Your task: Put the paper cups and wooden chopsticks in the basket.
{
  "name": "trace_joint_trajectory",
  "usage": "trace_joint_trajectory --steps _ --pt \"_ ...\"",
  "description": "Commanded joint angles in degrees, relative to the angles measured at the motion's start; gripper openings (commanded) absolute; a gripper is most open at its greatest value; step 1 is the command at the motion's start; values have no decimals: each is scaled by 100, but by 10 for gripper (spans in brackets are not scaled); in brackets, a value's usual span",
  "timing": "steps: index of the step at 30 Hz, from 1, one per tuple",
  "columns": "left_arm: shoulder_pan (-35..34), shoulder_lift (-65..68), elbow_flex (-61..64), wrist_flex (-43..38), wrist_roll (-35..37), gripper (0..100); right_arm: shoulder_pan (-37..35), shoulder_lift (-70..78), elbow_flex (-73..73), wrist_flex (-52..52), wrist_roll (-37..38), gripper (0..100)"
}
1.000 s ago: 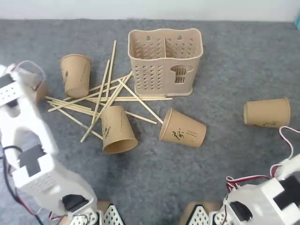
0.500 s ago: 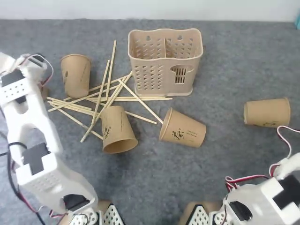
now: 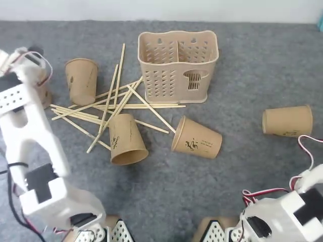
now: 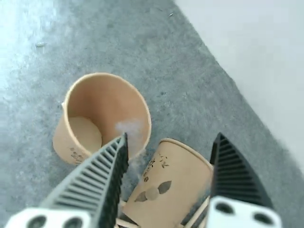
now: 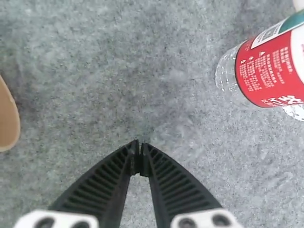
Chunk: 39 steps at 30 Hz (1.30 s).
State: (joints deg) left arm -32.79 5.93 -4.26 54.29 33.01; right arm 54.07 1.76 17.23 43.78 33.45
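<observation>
Left gripper (image 4: 171,142) over two cups (image 4: 102,111) (image 4: 173,178), near the mat's (image 4: 142,38) edge.
Its fingers (image 4: 104,175) spread wide, empty; right fingers (image 5: 114,175) closed above bare mat.

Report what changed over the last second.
The left arm stretched toward the far edge of the table, its open claw now over two paper cups. Nothing was grasped. The cups, chopsticks, basket and right arm stayed put.

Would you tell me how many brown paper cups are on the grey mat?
5 paper cups: one left of the beige plastic basket, one among the wooden chopsticks, one before the basket, one far right, one mostly hidden beside the left arm.
</observation>
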Motion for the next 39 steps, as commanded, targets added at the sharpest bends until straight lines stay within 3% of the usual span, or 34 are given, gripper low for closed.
trace_joint_trajectory --steps 1,3,11,16,39 --pt "220 -158 -769 325 -589 271 -84 -101 18 22 -70 8" --pt "290 167 -1305 668 -923 271 -127 -101 44 22 -70 8" --pt "369 2514 -5490 3701 -1732 272 -171 -101 316 -22 -53 8" --pt "360 4097 -7855 4642 -1969 270 -171 -101 316 22 -62 8" --pt "-141 5257 -7855 4607 -3244 269 -664 -154 589 277 -70 8"
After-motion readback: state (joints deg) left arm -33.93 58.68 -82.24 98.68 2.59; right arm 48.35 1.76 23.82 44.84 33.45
